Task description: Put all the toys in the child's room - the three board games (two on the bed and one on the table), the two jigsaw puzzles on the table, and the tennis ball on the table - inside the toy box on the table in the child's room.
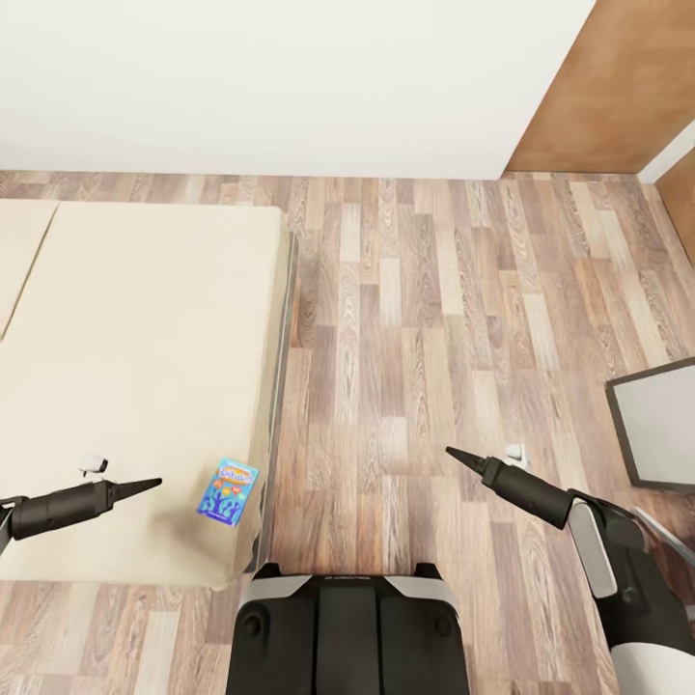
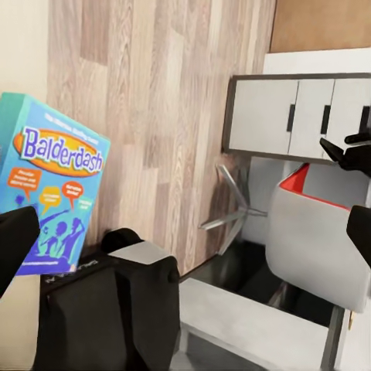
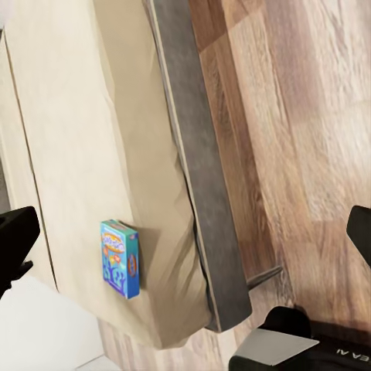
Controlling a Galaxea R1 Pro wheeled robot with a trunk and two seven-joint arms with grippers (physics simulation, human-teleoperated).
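Note:
A small blue board game (image 1: 228,491), lettered "Balderdash", lies flat on the bed (image 1: 125,338) near the mattress corner closest to me. The left wrist view shows it close up (image 2: 54,185), and the right wrist view shows it from farther off (image 3: 120,259) beside the grey bed frame (image 3: 193,178). My left gripper (image 1: 154,481) hovers over the mattress just left of the box, open and empty, its fingers (image 2: 15,243) wide apart. Over the floor right of the bed, my right gripper (image 1: 450,452) is also open and empty.
Wood-plank floor lies between the bed and a dark-framed light-grey panel (image 1: 661,425) at the right edge. A cabinet with pale doors (image 2: 286,116), a metal chair base (image 2: 232,205) and a light-grey shape with a red edge (image 2: 317,239) appear beyond my base (image 1: 347,627).

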